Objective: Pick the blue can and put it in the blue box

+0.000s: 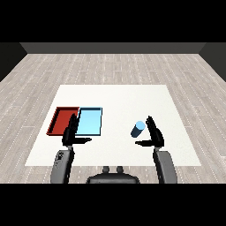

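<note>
Head view shows me both hands open, right hand [154, 136] at three o'clock of the unlabelled blue can [138, 129]; left hand [70, 132] fronts the trays.

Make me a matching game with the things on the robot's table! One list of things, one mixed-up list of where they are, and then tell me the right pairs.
Things:
1. blue can
2. red tray
3. light blue tray
4. left hand

Places:
A. farthest toward the table's left side
B. standing on the table just left of the right hand
C. between the red tray and the can
D. in front of the seam where the two trays meet

Right pairs: 1-B, 2-A, 3-C, 4-D
</note>
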Controlling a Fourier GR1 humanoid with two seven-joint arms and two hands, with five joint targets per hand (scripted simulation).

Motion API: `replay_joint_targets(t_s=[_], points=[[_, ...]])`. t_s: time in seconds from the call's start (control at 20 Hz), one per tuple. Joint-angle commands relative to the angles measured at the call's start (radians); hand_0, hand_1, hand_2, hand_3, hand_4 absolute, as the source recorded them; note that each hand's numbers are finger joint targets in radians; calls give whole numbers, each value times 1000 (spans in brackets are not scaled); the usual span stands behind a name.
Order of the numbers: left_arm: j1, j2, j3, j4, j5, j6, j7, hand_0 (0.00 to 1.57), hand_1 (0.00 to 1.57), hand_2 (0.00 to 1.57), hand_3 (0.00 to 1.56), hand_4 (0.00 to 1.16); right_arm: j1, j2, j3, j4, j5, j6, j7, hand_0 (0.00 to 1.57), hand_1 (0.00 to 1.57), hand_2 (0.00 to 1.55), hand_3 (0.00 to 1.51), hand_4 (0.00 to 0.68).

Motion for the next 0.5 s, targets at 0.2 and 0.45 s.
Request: replay_joint_targets(t_s=[0.2, 0.45], points=[[22, -44, -51, 42, -33, 38, -207, 0, 0, 0, 0, 0, 1, 6, -23, 52, -64, 99, -188, 0, 0, 0, 0, 0], [34, -45, -36, -56, -26, 36, -126, 0, 0, 0, 0, 0, -14, 6, -21, 113, -20, 95, -235, 0, 0, 0, 0, 0]])
